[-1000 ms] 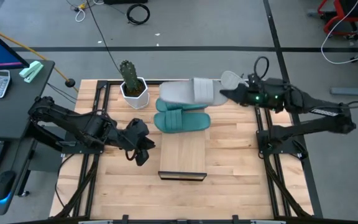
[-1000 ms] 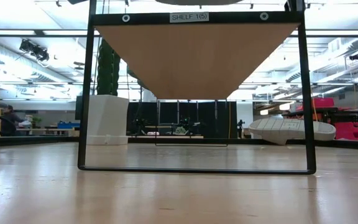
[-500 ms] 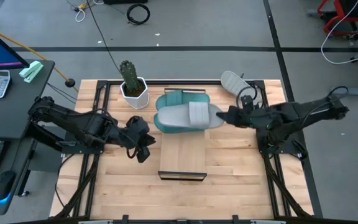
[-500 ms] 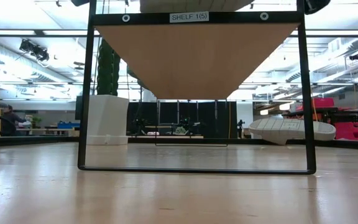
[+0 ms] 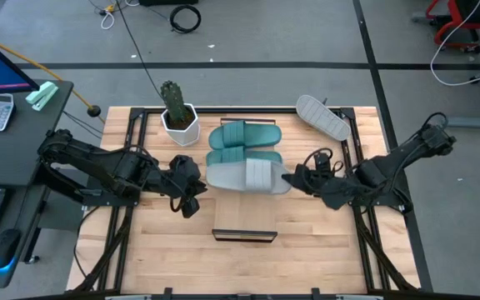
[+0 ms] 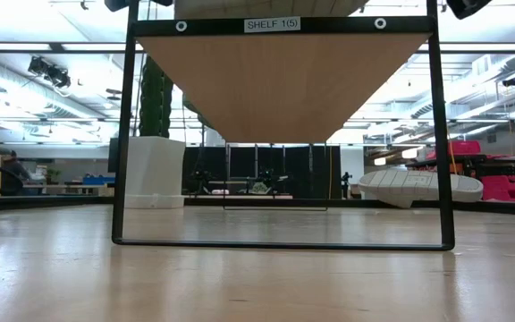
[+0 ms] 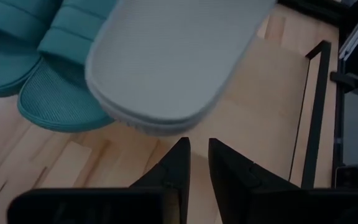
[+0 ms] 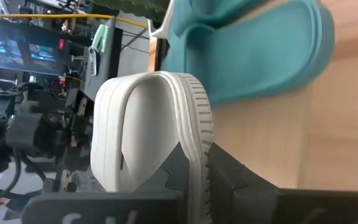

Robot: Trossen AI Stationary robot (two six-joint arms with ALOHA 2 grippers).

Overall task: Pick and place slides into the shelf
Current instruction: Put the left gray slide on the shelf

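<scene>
Grey slide [image 5: 247, 176] in right hand [image 5: 294, 178], over shelf [image 5: 244, 215]

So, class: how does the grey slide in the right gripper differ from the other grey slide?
The held grey slide is over the shelf, strap up, in the right gripper. The loose grey slide lies sole up on the table's far right corner, untouched. Both are light grey.

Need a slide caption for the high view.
Right end effector holds light grey foam slide over long light-wood shelf board, beside two teal slides.
</scene>
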